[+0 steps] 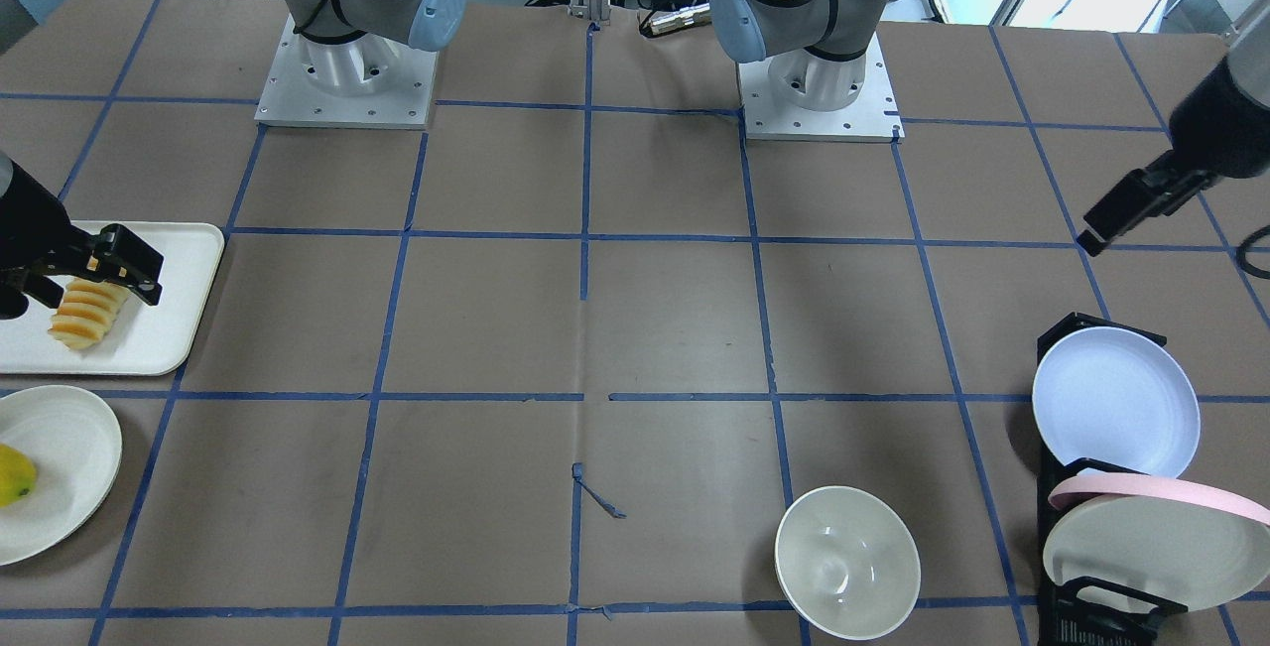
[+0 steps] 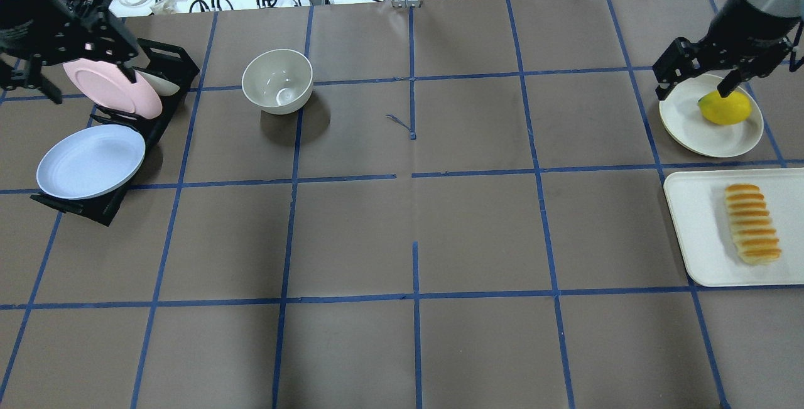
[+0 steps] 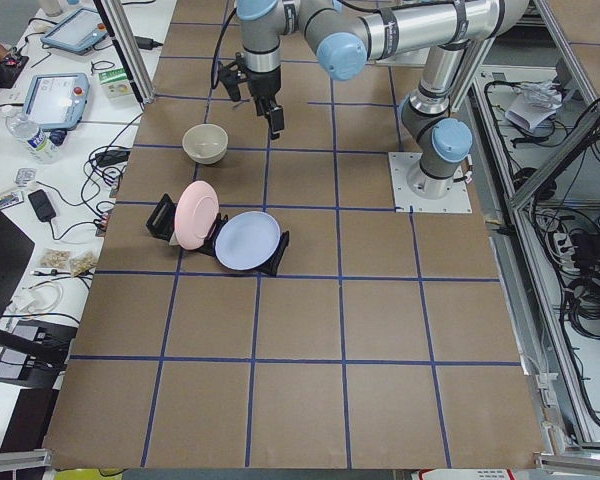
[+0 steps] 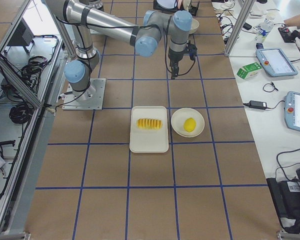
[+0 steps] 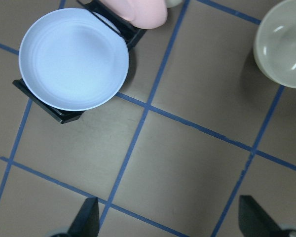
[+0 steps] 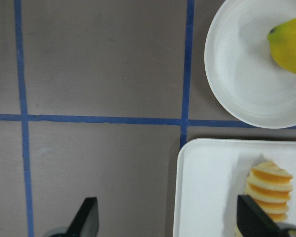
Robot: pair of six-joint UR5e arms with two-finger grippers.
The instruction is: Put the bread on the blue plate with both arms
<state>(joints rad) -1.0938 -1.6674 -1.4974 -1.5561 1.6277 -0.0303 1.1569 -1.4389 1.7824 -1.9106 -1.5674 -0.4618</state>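
Note:
The bread (image 2: 752,223) lies on a white tray (image 2: 694,220) at the table's right edge; it also shows in the front view (image 1: 87,314) and the right wrist view (image 6: 269,190). The blue plate (image 2: 91,161) leans in a black rack (image 2: 173,63) at the far left and shows in the left wrist view (image 5: 74,59). My left gripper (image 2: 78,60) hovers high above the rack, open and empty (image 5: 170,222). My right gripper (image 2: 696,85) hovers high above the tray's edge, open and empty (image 6: 167,222).
A pink-rimmed plate (image 2: 113,85) stands in the same rack behind the blue plate. A cream bowl (image 2: 277,81) sits right of the rack. A yellow-green fruit (image 2: 725,107) lies on a cream plate (image 2: 684,123) beyond the tray.

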